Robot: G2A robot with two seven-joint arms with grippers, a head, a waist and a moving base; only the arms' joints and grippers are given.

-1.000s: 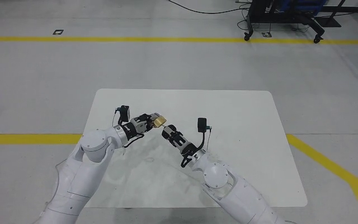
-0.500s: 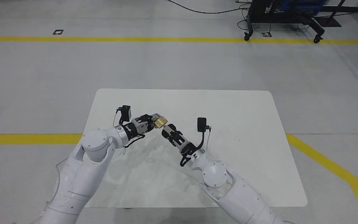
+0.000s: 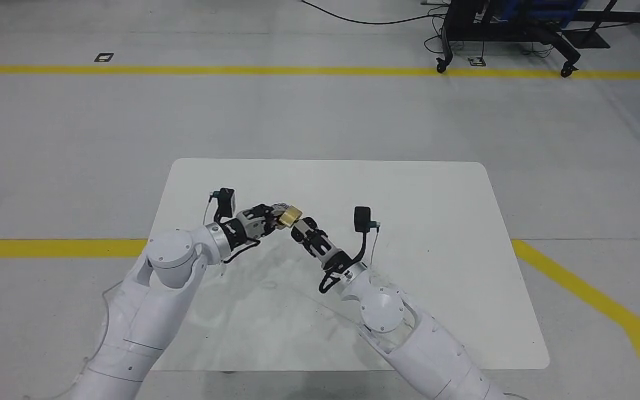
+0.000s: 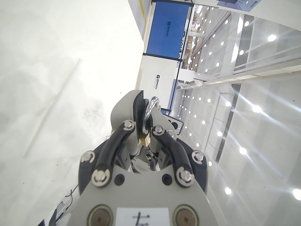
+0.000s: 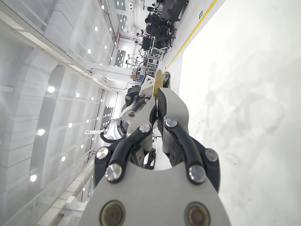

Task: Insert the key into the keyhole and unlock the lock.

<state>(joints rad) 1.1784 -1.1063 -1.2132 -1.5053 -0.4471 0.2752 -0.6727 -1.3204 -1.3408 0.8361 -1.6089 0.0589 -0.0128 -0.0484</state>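
Above the white table [image 3: 430, 200], left of its middle, my left gripper [image 3: 272, 215] is shut on a small brass lock [image 3: 289, 215]. The left wrist view shows its silver shackle and brass body [image 4: 145, 140] clamped between my left gripper's [image 4: 148, 109] fingers. My right gripper [image 3: 300, 229] meets the lock from the near right, its tips touching or nearly touching it. In the right wrist view, my right gripper [image 5: 157, 96] is shut, with a thin brass key [image 5: 158, 81] sticking out of its tips toward the left gripper [image 5: 141, 92]. The keyhole is hidden.
The bare tabletop spreads around both grippers, with most room to the right and at the front. A black wheeled cart [image 3: 510, 30] stands on the floor far behind the table. A yellow floor line [image 3: 200, 70] runs past the table's far side.
My right gripper has edged a little closer to the lock. The left gripper has kept the lock almost still.
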